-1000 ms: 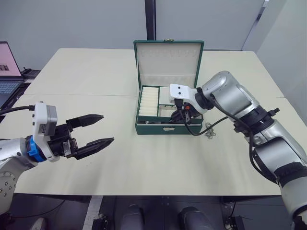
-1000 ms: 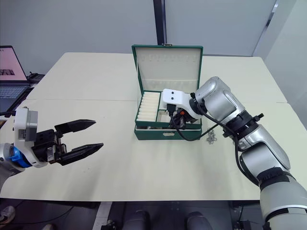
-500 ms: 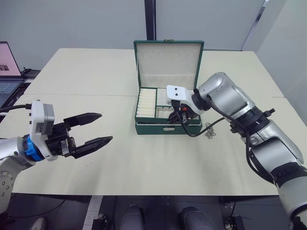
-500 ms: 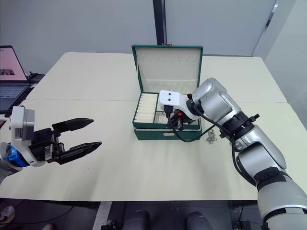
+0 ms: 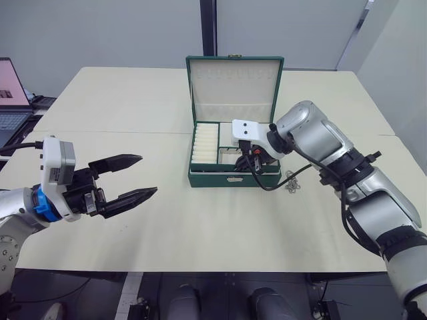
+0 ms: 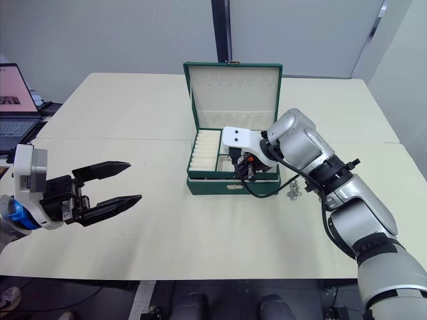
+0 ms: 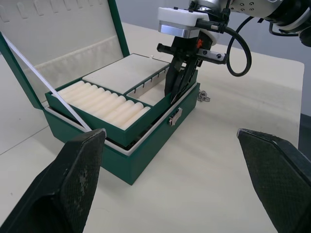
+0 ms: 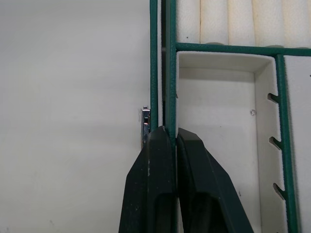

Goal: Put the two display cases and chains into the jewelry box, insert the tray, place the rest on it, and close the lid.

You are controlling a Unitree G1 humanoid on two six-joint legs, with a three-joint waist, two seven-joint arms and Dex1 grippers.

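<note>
Your right gripper [image 8: 171,133] pinches the tray's [image 7: 127,112] front wall inside the box [image 5: 200,179] (lid [image 5: 234,80] up); left gripper [image 5: 137,177] gapes apart, well left of the box.

The left gripper [image 5: 127,177] hovers level, its two fingers spread wide apart. The right arm bends inward, its gripper [image 7: 176,87] pointing down, fingertips [image 8: 167,136] pinched together on a thin green edge between them.

No text, label, brand, number or sign can be read on anything here. The laptop [image 5: 12,100] at the table's far left edge shows a lit pink screen, but whatever is on it is too small to make out.
</note>
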